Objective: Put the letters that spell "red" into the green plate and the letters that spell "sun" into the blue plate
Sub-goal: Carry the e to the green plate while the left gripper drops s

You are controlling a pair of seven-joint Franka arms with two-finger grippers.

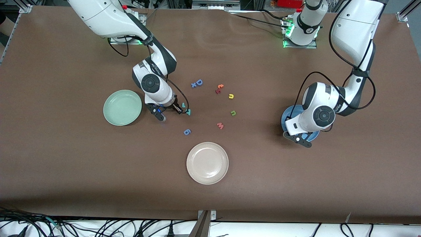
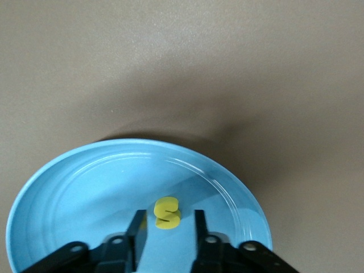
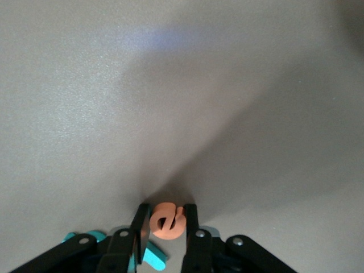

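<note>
**"s" is in the blue plate, "e" pinched, four letters left on the table**

Progress: the yellow "s" (image 2: 167, 212) lies in the blue plate (image 2: 68, 193), which sits at the left arm's end of the table. That is the only letter in any plate. The green plate (image 1: 122, 107) holds nothing, and neither does the cream plate (image 1: 207, 163).

Left to do for "sun": the yellow arch letter (image 1: 231, 96) and the olive arch letter (image 1: 233, 113) both lie on the mat mid-table, well apart from the blue plate. The olive one is nearer the front camera.

Left to do for "red": the orange "e" (image 3: 166, 220) is on the mat between the right gripper's fingers. Two teal letters (image 1: 186, 109) lie just beside it, near the green plate. Which is the "r" and which the "d" is hard to tell.

Distractors sit untouched: the blue "D" (image 1: 197, 83), the red and orange pair (image 1: 219, 88), the pink "w" (image 1: 220, 125) and the blue "6" shape (image 1: 187, 131).

Pose:
- The left gripper (image 2: 168, 230) hangs low over the blue plate, wrist pitched down. Its fingers are spread either side of the "s" with a visible gap, so the letter looks released.
- The right gripper (image 3: 165, 223) is down at the mat beside the green plate, elbow folded. Its fingers are pressed onto the "e" from both sides, and the letter does not look lifted yet.
</note>
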